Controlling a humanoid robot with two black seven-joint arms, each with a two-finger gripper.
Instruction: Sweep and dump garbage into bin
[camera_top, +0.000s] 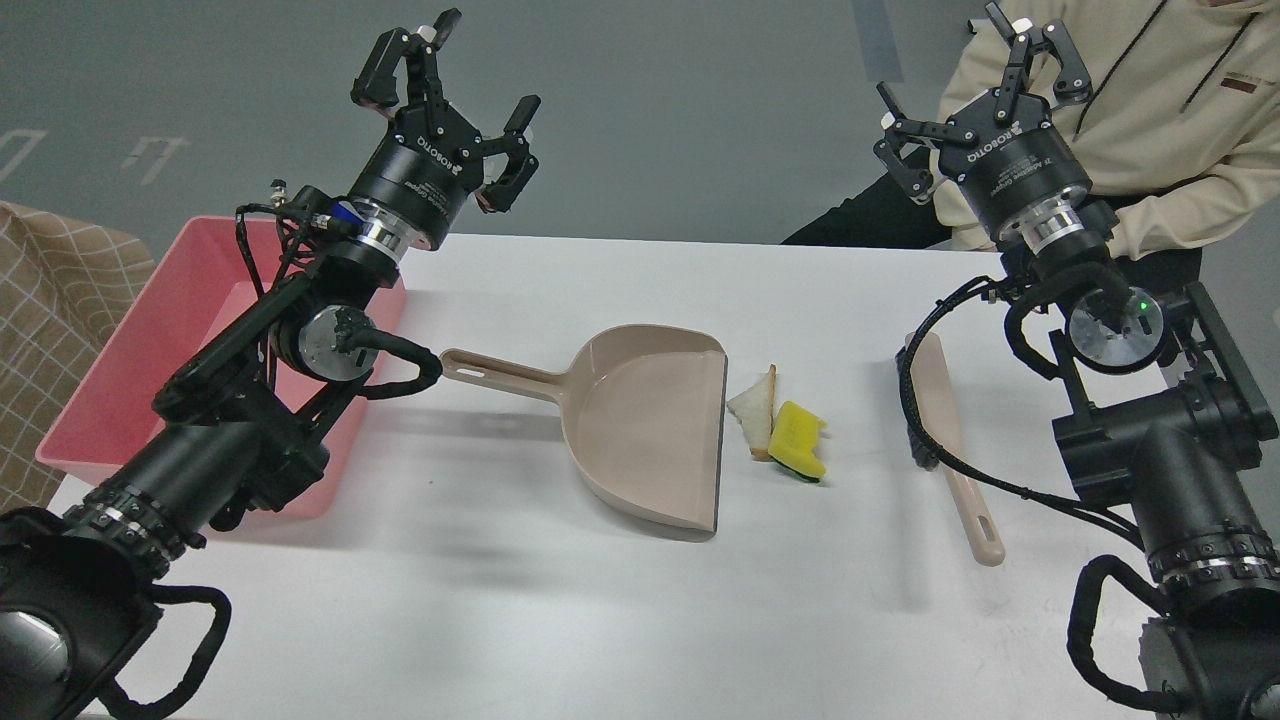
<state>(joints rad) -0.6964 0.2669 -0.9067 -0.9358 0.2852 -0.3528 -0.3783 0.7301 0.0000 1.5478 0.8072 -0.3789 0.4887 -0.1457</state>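
Your left gripper (455, 90) is raised above the far left of the white table (500, 600), its two black jointed fingers spread wide and holding nothing. Your right gripper (985, 85) is likewise raised at the far right, fingers splayed apart and empty.

The bin (110, 380), a shallow rectangular pink plastic tub with a smooth rolled rim, sits at the table's left edge, partly behind your left arm.

Near the table's centre lies the beige dustpan (650, 420), a smooth moulded scoop with a rounded back and a straight open lip facing right; its long slotted handle points left toward your left arm.

The garbage lies just beside that lip: the bread slice (757, 410), triangular, white and soft-looking with a tan crust, lies close to the lip, and the sponge (797, 437), a yellow porous block with a dark green backing showing at its lower edge, rests against the bread's right side.

Farther right lies a long beige brush (955, 450), its slim handle ending in a hanging slot; black cable crosses its upper part.

A person in a cream hoodie (1180, 110) sits beyond the table.
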